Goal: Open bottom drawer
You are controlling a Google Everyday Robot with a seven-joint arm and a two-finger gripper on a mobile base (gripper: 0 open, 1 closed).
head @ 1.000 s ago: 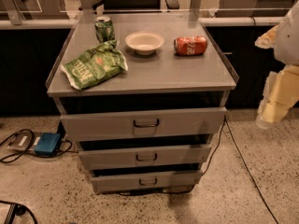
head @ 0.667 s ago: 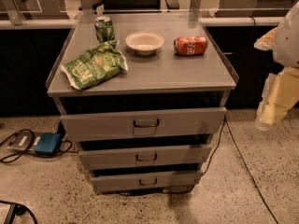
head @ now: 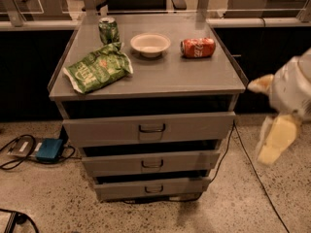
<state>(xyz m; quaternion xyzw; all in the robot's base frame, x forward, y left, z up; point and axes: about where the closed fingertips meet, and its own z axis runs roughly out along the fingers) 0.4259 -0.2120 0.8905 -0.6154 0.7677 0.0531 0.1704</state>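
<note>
The bottom drawer (head: 153, 187) is the lowest and smallest grey front of the grey metal cabinet (head: 155, 81). It has a small dark loop handle (head: 154, 189) at its centre. A narrow dark gap shows above its front, and its inside is hidden. The mid-sized drawer (head: 151, 162) and the wide top drawer (head: 148, 128) sit above it. My gripper (head: 274, 137), white and pale yellow, hangs in the air to the right of the cabinet at about top-drawer height. It is well apart from the bottom drawer's handle and touches nothing.
On the cabinet top lie a green chip bag (head: 97, 69), a green can (head: 108, 30), a white bowl (head: 150, 44) and a red can on its side (head: 198, 47). A blue box with cables (head: 48, 149) lies on the floor at the left. A black cable (head: 243, 154) runs at the right.
My gripper has moved down and slightly left, towards the cabinet's right side. The drawers and the things on top have not moved.
</note>
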